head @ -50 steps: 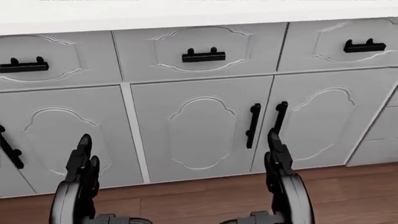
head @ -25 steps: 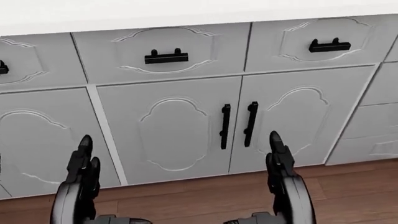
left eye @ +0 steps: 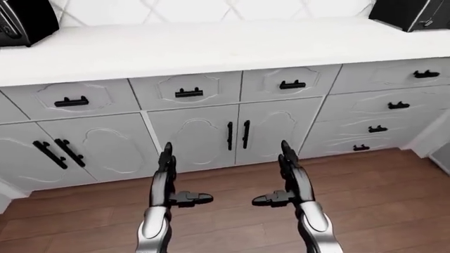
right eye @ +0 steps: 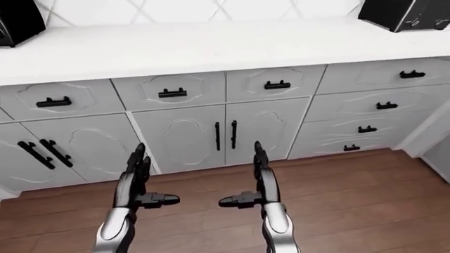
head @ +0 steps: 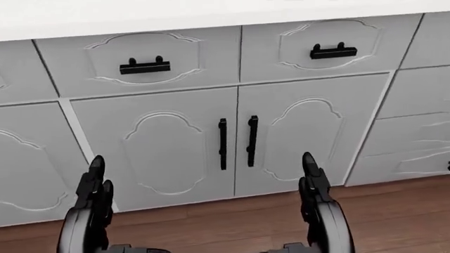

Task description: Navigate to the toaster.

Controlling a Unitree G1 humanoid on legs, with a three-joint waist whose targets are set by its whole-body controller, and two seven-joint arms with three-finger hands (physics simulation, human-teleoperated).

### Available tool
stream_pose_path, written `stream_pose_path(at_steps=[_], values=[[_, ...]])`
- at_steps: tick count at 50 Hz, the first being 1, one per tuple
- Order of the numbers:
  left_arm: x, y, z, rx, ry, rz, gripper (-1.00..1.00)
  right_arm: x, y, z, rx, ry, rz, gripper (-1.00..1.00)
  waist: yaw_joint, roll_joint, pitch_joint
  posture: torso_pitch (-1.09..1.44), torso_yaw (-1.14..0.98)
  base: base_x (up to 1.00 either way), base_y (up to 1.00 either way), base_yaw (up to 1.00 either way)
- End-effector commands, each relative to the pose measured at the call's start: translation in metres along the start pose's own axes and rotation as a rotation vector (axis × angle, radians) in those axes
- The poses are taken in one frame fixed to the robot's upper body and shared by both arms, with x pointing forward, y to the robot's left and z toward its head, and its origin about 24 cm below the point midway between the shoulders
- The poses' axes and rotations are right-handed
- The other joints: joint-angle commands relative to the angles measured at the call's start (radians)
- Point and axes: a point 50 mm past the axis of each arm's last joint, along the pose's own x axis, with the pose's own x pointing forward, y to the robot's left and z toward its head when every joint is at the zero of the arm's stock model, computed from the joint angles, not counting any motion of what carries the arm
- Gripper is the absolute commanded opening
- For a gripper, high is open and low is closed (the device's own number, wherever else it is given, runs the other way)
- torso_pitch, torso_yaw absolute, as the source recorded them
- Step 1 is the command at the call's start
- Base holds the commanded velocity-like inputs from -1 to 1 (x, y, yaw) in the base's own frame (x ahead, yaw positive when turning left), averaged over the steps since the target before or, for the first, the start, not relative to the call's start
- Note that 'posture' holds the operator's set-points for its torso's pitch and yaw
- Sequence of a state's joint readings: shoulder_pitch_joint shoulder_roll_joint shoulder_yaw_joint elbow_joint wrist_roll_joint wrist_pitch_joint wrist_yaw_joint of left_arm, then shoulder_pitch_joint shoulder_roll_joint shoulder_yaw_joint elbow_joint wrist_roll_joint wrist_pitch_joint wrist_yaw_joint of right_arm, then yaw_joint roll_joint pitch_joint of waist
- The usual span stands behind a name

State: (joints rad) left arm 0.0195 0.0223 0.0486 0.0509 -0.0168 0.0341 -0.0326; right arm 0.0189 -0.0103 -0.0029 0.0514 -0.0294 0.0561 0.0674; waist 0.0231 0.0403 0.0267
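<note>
- Left hand (left eye: 166,182) and right hand (left eye: 289,179) hang low in the left-eye view, fingers close together and pointing up, thumbs turned toward each other. Both hold nothing.
- They sit over a brown wood floor (left eye: 380,195), just short of grey cabinet doors (left eye: 200,139).
- A white bench (left eye: 211,47) runs across the top of the view, above the drawers (left eye: 188,90).
- Black left appliance (left eye: 21,21) stands on the bench at the upper left corner, cut off by the edge.
- Black right appliance (left eye: 411,13) stands on the bench at the upper right corner, also cut off.
- One of these is probably the toaster; I cannot tell which. Both are well apart from the hands.
- Step in hand, as I judge it: the walk along the cabinets, with arrival not yet made.
- Next move calls for stepping sideways toward the chosen appliance until it sits centred, and squaring up to the bench.
- Counts: two hands, two black appliances, one bench, four top drawers, three lower drawers at right, two pairs of door handles.
</note>
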Motion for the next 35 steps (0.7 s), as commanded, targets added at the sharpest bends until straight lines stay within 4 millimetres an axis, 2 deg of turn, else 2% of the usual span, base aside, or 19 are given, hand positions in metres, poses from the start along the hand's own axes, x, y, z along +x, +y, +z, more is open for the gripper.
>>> stream_pose_path(at_steps=[1, 4, 5, 6, 7, 8, 9, 18, 20, 21, 22, 23, 24, 26, 29, 32, 33, 34, 35], values=[[0.0038, -0.0052, 0.0198, -0.002, -0.103, -0.022, 1.0, 0.0031, -0.0036, 0.0199, -0.01, -0.104, -0.013, 1.0, -0.003, -0.001, -0.013, 0.0, 0.0, 0.0, -0.32, 0.0], [0.0038, -0.0052, 0.0198, -0.002, -0.103, -0.022, 1.0, 0.0019, -0.0034, 0.0213, -0.01, -0.105, -0.013, 1.0, -0.001, -0.047, -0.009, 0.0, 0.0, 0.0, -0.32, 0.0], [0.0038, -0.0052, 0.0198, -0.002, -0.103, -0.022, 1.0, 0.0021, -0.0033, 0.0208, -0.01, -0.104, -0.012, 1.0, -0.002, -0.075, -0.015, 0.0, 0.0, 0.0, -0.32, 0.0], [0.0038, -0.0052, 0.0198, -0.002, -0.103, -0.022, 1.0, 0.0028, -0.0033, 0.02, -0.01, -0.104, -0.012, 1.0, -0.007, -0.121, -0.029, 0.0, 0.0, 0.0, -0.33, 0.0], [0.0038, -0.0052, 0.0198, -0.002, -0.103, -0.022, 1.0, 0.0024, -0.0034, 0.0204, -0.01, -0.104, -0.012, 1.0, -0.013, -0.113, -0.032, 0.0, 0.0, 0.0, -0.32, 0.0], [0.0038, -0.0052, 0.0198, -0.002, -0.103, -0.022, 1.0, 0.0025, -0.0035, 0.0202, -0.009, -0.104, -0.012, 1.0, -0.016, -0.096, -0.016, 0.0, 0.0, 0.0, -0.33, 0.0], [0.0038, -0.0052, 0.0198, -0.002, -0.103, -0.022, 1.0, 0.0031, -0.0035, 0.0197, -0.009, -0.103, -0.012, 1.0, -0.017, -0.092, -0.011, 0.0, 0.0, 0.0, -0.32, 0.0], [0.0038, -0.0052, 0.0198, -0.002, -0.103, -0.022, 1.0, 0.004, -0.0041, 0.02, -0.003, -0.1, -0.017, 1.0, -0.01, -0.004, 0.002, 0.0, 0.0, 0.0, -0.33, 0.0], [0.0038, -0.0052, 0.0198, -0.002, -0.103, -0.022, 1.0, 0.0039, -0.0041, 0.0202, -0.002, -0.099, -0.018, 1.0, -0.009, 0.032, -0.001, 0.0, 0.0, 0.0, -0.32, 0.0], [0.0038, -0.0052, 0.0198, -0.002, -0.103, -0.022, 1.0, 0.0043, -0.0044, 0.0198, -0.001, -0.099, -0.019, 1.0, -0.007, 0.062, -0.015, 0.0, 0.0, 0.0, -0.33, 0.0], [0.0038, -0.0052, 0.0198, -0.002, -0.103, -0.022, 1.0, 0.0037, -0.0043, 0.0204, 0.0, -0.098, -0.019, 1.0, 0.005, 0.011, -0.001, 0.0, 0.0, 0.0, -0.32, 0.0], [0.0038, -0.0052, 0.0198, -0.002, -0.103, -0.022, 1.0, 0.0039, -0.0045, 0.0201, 0.0, -0.098, -0.019, 1.0, -0.003, 0.029, -0.006, 0.0, 0.0, 0.0, -0.32, 0.0], [0.0038, -0.0052, 0.0198, -0.002, -0.103, -0.022, 1.0, 0.0044, -0.0047, 0.0193, 0.0, -0.098, -0.02, 1.0, -0.001, 0.03, -0.01, 0.0, 0.0, 0.0, -0.31, 0.0], [0.0038, -0.0052, 0.0198, -0.002, -0.103, -0.022, 1.0, 0.0041, -0.0044, 0.0195, -0.001, -0.098, -0.018, 1.0, -0.003, 0.025, -0.02, 0.0, 0.0, 0.0, -0.32, 0.0], [0.0038, -0.0052, 0.0198, -0.002, -0.103, -0.022, 1.0, 0.0029, -0.0039, 0.0208, -0.005, -0.099, -0.016, 1.0, -0.002, -0.007, -0.011, 0.0, 0.0, 0.0, -0.32, 0.0], [0.0038, -0.0052, 0.0198, -0.002, -0.103, -0.022, 1.0, 0.0025, -0.0039, 0.0203, -0.007, -0.1, -0.014, 1.0, -0.002, -0.064, -0.011, 0.0, 0.0, 0.0, -0.33, 0.0], [0.0038, -0.0052, 0.0198, -0.002, -0.103, -0.022, 1.0, 0.0026, -0.0039, 0.0203, -0.007, -0.1, -0.014, 1.0, -0.004, -0.105, -0.024, 0.0, 0.0, 0.0, -0.32, 0.0], [0.0038, -0.0052, 0.0198, -0.002, -0.103, -0.022, 1.0, 0.0022, -0.0038, 0.0207, -0.007, -0.1, -0.013, 1.0, -0.012, -0.134, -0.023, 0.0, 0.0, 0.0, -0.32, 0.0], [0.0038, -0.0052, 0.0198, -0.002, -0.103, -0.022, 1.0, 0.0018, -0.0036, 0.0209, -0.007, -0.1, -0.013, 1.0, -0.017, -0.081, -0.017, 0.0, 0.0, 0.0, -0.32, 0.0]])
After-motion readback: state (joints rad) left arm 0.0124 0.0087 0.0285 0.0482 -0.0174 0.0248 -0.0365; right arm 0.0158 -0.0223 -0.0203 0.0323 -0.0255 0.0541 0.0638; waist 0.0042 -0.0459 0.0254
